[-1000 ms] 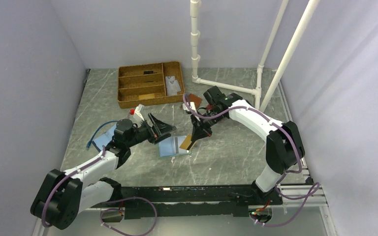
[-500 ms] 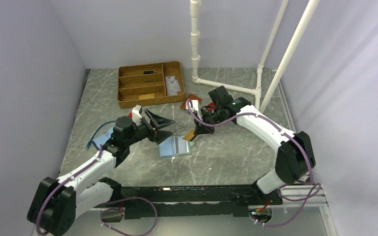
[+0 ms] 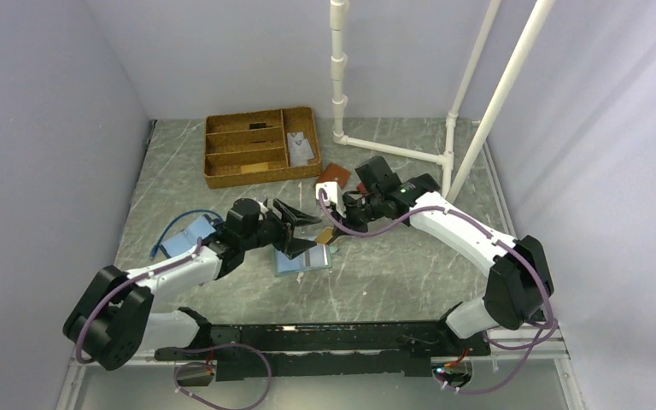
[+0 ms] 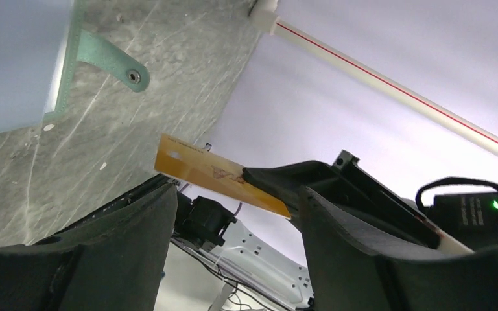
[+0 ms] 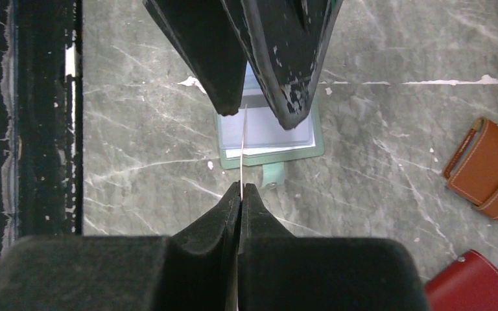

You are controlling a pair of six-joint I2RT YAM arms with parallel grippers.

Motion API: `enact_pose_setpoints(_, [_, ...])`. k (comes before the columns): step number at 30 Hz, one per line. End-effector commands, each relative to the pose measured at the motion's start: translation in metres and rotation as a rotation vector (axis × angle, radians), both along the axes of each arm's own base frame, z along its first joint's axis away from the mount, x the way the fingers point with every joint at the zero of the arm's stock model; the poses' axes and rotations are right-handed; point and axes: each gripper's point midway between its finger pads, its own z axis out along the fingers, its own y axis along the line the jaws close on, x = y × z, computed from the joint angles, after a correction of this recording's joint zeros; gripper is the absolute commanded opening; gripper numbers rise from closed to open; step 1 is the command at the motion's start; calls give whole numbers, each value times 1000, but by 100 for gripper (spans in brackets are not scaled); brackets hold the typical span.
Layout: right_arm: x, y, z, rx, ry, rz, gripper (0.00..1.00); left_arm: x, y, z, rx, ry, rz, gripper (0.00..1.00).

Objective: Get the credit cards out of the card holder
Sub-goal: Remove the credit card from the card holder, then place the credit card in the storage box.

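The light blue card holder lies open on the table; it also shows in the right wrist view and the left wrist view. My right gripper is shut on a tan credit card, seen edge-on in the right wrist view, and holds it above the holder. My left gripper is open, with one finger on each side of the card's free end, not touching it. Whitish cards sit in the holder.
A woven divider tray stands at the back left, with cards in its right compartment. A brown wallet and a red wallet lie near the right arm. A flat light blue piece with a blue cable lies left. White pipes stand behind.
My right gripper lifted the tan card away from the holder and drew back. My left gripper moved right, and its open fingers now straddle the card.
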Motion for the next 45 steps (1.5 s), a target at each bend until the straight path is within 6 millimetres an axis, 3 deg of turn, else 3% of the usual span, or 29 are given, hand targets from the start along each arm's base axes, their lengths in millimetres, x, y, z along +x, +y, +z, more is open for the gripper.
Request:
enact_pose_setpoints(1, [4,7,11,13,-104,-2,0,8,-15,23,-78,-39,-8,73])
enact_pose_setpoints(5, [0,12,9,-6,-136,10,0,7,-20,19,-73,-39,-20,68])
enact_pose_setpoints(9, [-1,14,9,-16,-159,13,0,7,-22,13,-76,-33,-28,55])
enact_pose_setpoints(19, [-11,17,7,-23,-160,55,3,5,-25,15,-111,-94,-55,0])
enact_pose_setpoints(21, [-14,17,6,-21,-151,73,11,6,-24,15,-112,-113,-47,0])
enact_pose_setpoints(25, [-26,20,8,-2,-90,115,46,11,-12,7,-50,-185,-39,0])
enact_pose_setpoints(28, [-32,22,16,32,-49,134,61,18,8,-8,87,-285,-67,0])
enact_pose_setpoints(31, [-34,20,23,58,-24,139,65,27,35,-18,246,-452,-155,0])
enact_pose_setpoints(37, [-33,12,34,106,18,141,66,52,70,-15,459,-735,-313,0])
enact_pose_setpoints(40, [-31,11,33,106,15,134,66,85,93,-9,538,-721,-250,0])
enact_pose_setpoints(45, [-30,10,33,106,12,126,67,135,122,17,467,-729,-96,0])
